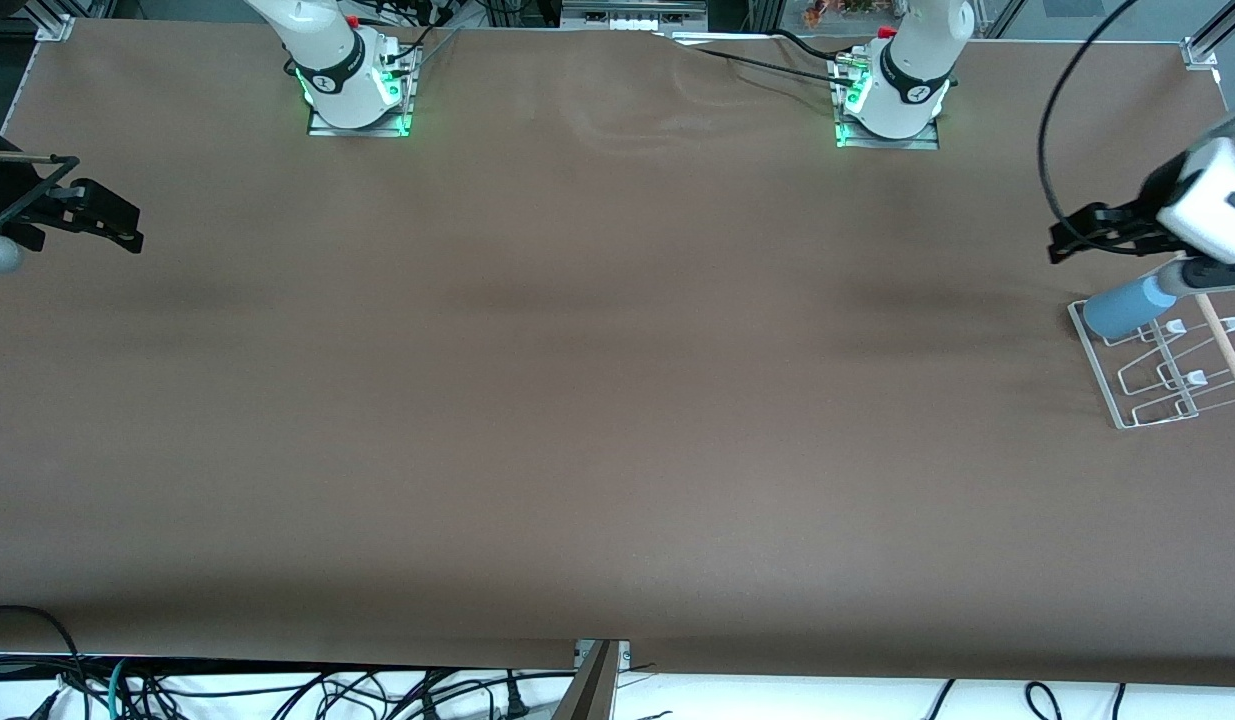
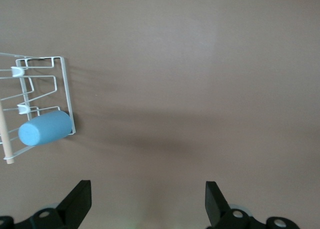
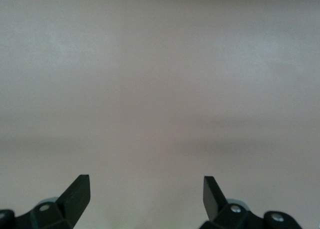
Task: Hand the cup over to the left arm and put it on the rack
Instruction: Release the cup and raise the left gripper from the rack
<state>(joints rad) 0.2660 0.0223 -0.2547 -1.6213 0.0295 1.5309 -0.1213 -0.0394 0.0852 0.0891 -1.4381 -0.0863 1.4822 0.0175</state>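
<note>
The light-blue cup (image 1: 1122,308) rests tilted on the clear-and-white rack (image 1: 1127,395), at the rack's end farther from the front camera. The rack stands at the left arm's end of the table. The left wrist view shows the cup (image 2: 45,128) on the rack (image 2: 65,89) as well. My left gripper (image 1: 1067,238) is open and empty, up over the table beside the cup's corner of the rack, apart from the cup; its jaws (image 2: 148,199) frame bare table. My right gripper (image 1: 117,222) is open and empty over the right arm's end of the table, and its own view (image 3: 146,196) shows only bare table.
A pale wooden dowel (image 1: 1227,350) runs along the rack's outer side. White-tipped pegs (image 1: 1197,377) are fixed to the rack beside the cup. A thick black cable (image 1: 1052,130) loops above the left wrist. The brown table cloth (image 1: 617,400) spreads between the arms.
</note>
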